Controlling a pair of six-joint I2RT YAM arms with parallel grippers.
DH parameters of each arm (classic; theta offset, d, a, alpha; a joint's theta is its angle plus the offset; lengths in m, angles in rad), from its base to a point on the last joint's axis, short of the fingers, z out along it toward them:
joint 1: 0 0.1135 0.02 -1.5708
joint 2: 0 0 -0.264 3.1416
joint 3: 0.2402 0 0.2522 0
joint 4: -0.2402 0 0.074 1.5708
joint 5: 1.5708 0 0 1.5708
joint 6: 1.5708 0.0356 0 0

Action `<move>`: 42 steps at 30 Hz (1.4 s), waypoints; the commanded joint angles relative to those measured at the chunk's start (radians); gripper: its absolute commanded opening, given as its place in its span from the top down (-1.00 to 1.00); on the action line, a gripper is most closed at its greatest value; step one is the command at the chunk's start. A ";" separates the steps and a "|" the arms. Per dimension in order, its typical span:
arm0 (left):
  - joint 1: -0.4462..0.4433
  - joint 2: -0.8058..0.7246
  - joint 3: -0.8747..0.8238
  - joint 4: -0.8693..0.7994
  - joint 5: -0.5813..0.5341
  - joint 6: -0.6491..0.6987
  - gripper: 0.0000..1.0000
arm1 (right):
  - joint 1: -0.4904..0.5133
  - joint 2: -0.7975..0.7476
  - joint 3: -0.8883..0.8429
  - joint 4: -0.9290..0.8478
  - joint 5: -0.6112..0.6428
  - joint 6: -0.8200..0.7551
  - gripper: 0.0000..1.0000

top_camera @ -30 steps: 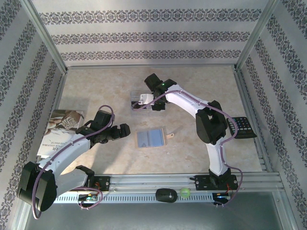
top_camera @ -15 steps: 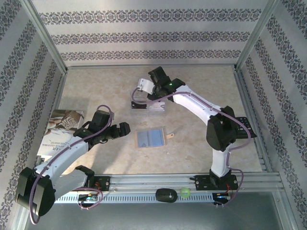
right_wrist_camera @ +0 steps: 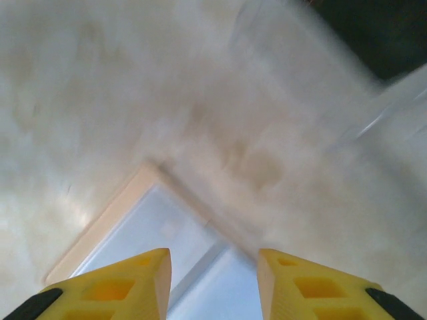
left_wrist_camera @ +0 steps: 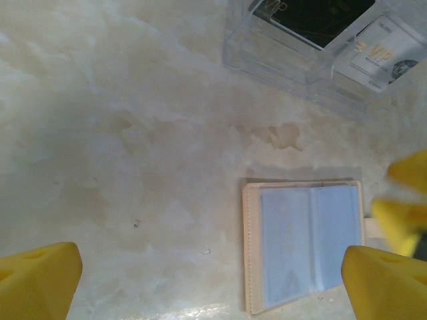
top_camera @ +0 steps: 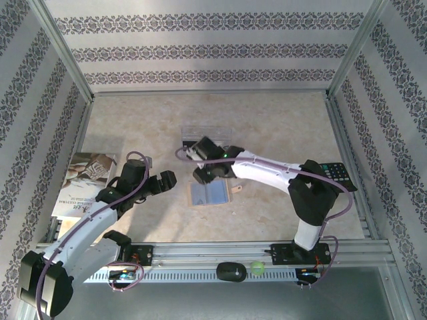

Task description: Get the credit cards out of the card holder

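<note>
Credit cards, one black (left_wrist_camera: pixel 313 17) and one pale with "VIP" printed on it (left_wrist_camera: pixel 383 57), lie side by side inside the clear tray (left_wrist_camera: pixel 280 60), well apart from the card holder (left_wrist_camera: pixel 303 247). The holder lies open and flat on the marbled table (left_wrist_camera: pixel 133 133), pale blue-grey pockets facing up and its small tan tab (top_camera: pixel 236 189) sticking out on the right. Lying spread like this, it shows both pocket faces to the cameras. I see no card edge in either pocket, though a faint shape in the lower left pocket is too dim to read.

The right gripper (right_wrist_camera: pixel 212 260) hovers over the holder's far corner, between holder and tray. Its yellow fingers (right_wrist_camera: pixel 120 287) stand partly spread with nothing between them; the view is blurred, which suggests the arm is moving. The left gripper (top_camera: pixel 167 181) hangs just beside the holder's left edge, jaws spread wide and empty, probably placed to pin the holder down if a pocket needs working.

Both cards are in the tray, but the task looks still under way. What remains, I judge, is work at the holder.
</note>
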 commanded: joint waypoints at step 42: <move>-0.071 0.051 -0.095 0.176 0.138 -0.032 0.13 | 0.129 -0.027 -0.237 0.358 -0.016 0.162 1.00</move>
